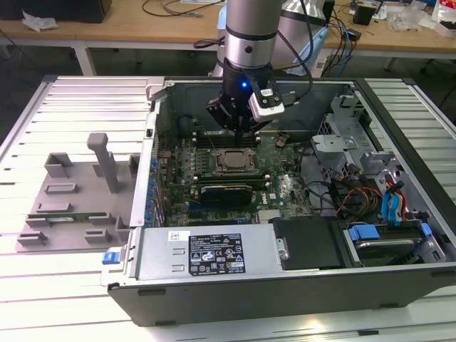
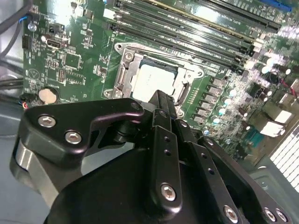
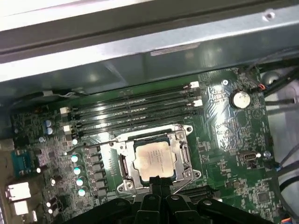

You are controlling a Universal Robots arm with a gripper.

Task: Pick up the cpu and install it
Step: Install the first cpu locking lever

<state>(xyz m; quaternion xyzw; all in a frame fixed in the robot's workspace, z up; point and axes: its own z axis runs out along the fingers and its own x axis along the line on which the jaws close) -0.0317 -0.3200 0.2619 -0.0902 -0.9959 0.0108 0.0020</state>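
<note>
The claw (image 1: 239,125) hung over the motherboard (image 1: 285,187) inside the open computer case (image 1: 399,278), and I saw its fingers (image 2: 164,116) pressed together with nothing between them. The cpu (image 3: 152,158) sat flat in its socket frame (image 3: 122,165), just below the fingertips in both wrist views, its silver top bare. Beside the socket ran the long memory slots (image 3: 135,109). The case rested on a slatted bench (image 1: 64,114).

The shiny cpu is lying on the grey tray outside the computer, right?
No. The cpu sits in the socket on the green motherboard, inside the computer case; both wrist views show it there. The gripper hangs just above it.
</note>
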